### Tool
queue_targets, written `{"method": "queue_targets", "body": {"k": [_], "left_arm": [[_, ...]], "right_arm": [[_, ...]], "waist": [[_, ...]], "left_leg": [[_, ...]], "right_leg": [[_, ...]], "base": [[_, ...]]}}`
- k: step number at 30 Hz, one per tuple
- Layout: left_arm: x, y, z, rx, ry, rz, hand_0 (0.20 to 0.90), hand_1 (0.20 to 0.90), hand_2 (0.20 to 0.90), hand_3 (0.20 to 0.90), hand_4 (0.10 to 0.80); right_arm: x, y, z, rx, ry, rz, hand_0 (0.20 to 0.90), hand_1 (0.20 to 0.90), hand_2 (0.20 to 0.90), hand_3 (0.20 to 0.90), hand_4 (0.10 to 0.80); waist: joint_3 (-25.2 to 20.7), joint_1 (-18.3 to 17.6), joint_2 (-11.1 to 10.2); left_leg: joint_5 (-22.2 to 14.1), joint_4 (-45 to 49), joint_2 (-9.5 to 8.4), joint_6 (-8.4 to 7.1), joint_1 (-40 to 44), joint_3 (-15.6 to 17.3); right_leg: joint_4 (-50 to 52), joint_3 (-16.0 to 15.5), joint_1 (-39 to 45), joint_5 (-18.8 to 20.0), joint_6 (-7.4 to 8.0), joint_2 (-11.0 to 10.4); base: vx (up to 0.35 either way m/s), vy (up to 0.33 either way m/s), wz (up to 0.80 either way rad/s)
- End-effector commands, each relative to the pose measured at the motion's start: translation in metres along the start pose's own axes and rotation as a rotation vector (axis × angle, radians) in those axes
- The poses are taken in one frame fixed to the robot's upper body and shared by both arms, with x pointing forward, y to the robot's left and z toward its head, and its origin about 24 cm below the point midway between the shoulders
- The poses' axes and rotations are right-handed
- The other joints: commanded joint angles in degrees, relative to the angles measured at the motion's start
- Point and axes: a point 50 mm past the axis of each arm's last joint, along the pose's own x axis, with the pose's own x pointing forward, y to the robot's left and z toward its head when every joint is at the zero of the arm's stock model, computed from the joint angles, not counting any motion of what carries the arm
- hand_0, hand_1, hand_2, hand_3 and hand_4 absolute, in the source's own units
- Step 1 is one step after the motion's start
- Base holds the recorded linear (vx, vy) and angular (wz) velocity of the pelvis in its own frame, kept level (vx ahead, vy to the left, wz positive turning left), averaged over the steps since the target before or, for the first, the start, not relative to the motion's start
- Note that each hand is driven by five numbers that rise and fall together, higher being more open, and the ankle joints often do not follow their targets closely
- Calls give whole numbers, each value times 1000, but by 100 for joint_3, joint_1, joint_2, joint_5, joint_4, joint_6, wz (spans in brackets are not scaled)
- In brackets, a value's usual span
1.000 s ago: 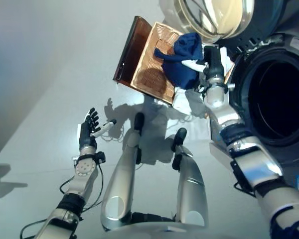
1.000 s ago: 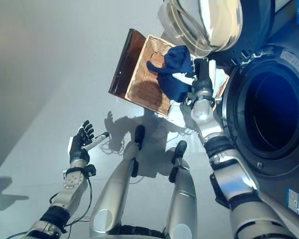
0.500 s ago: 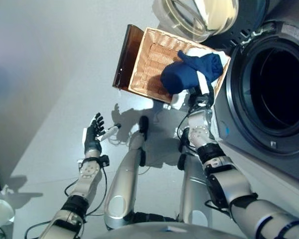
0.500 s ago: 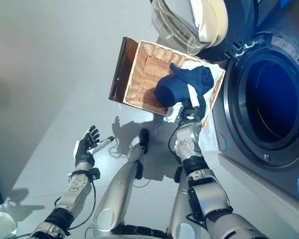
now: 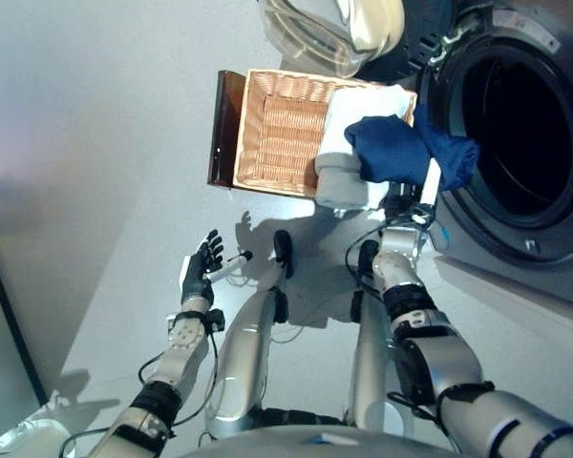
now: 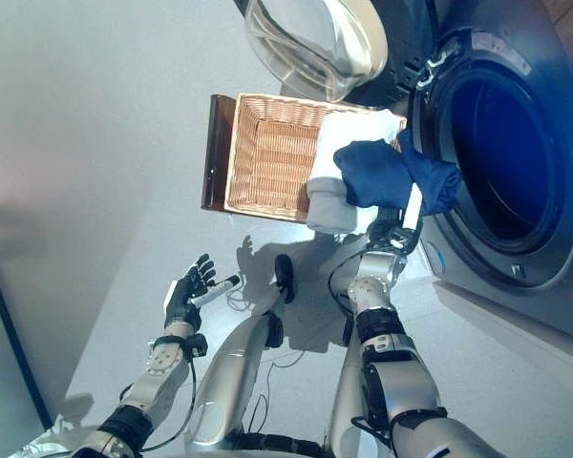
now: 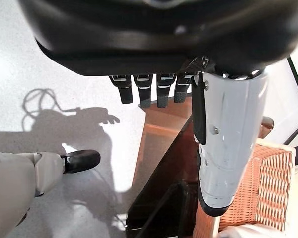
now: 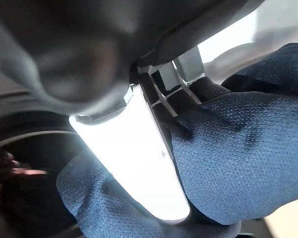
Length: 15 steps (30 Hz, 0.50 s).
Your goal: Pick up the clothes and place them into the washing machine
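Observation:
A navy blue garment (image 5: 392,148) hangs bunched in my right hand (image 5: 413,200), raised beside the basket's right end, its right tip reaching the rim of the washing machine's round opening (image 5: 516,114). In the right wrist view the white-covered thumb (image 8: 139,158) and curled fingers pinch that navy cloth (image 8: 238,148). A white cloth (image 5: 353,143) lies heaped in the right end of the wicker basket (image 5: 272,129) on the floor. My left hand (image 5: 201,277) is low at the left over the floor, fingers straight and holding nothing.
The washer's glass door (image 5: 329,29) stands swung open above the basket. A dark brown panel (image 5: 220,129) lines the basket's left side. Grey floor (image 5: 95,191) stretches to the left. The dark drum interior is seen in the right wrist view.
The camera has shifted. My right hand has carried the navy garment from over the basket rightward to the drum opening's rim, uncovering the white cloth. The left hand stays open.

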Motion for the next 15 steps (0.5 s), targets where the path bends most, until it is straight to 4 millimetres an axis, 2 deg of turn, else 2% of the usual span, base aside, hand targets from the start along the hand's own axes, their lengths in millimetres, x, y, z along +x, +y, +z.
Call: {"method": "queue_targets", "body": {"k": [1,4,5,11,12,15], "left_arm": [[-10,-3,-4,-33,-21,-20,900,900,900,900,800],[-11,-4,-6,-36,-14,-28,900,900,900,900,800],[-13,-5,-8,-36,-9,-40,900,900,900,900,800],[-15,-7,-10,-35,-5,-61,900,900,900,900,800],[-16,-7,-11,-36,-3,-67,900,900,900,900,800],[-17,-8,-9,-37,-10,-77,900,900,900,900,800]], "right_arm": [[9,38,56,81,-212,179,200,200,200,200,300],[13,41,68,80,-249,181,200,200,200,200,300],[16,49,80,85,-286,192,200,200,200,200,300],[24,69,106,45,-356,215,200,200,200,200,300],[27,79,117,22,-385,224,200,200,200,200,300],[29,92,127,18,-409,245,200,200,200,200,300]], "waist": [[-233,-60,693],[-248,-90,757],[-276,-105,809],[-363,-111,913],[-397,-103,933],[-403,-94,960]], "left_leg": [[-586,565,-218,-412,-358,114],[-575,537,-220,-415,-340,137],[-570,494,-223,-419,-314,149],[-573,455,-222,-419,-269,190],[-577,435,-226,-416,-242,197],[-582,430,-216,-415,-244,210]], "right_leg": [[123,-28,97,-337,-188,12],[133,3,89,-347,-191,19],[136,19,83,-357,-192,16],[175,79,53,-386,-203,39],[178,82,51,-396,-206,44],[204,92,22,-413,-206,45]], "base": [[6,-10,-9],[6,-5,-5],[0,0,0],[14,-11,-3],[25,-20,-8],[18,-19,-6]]}}
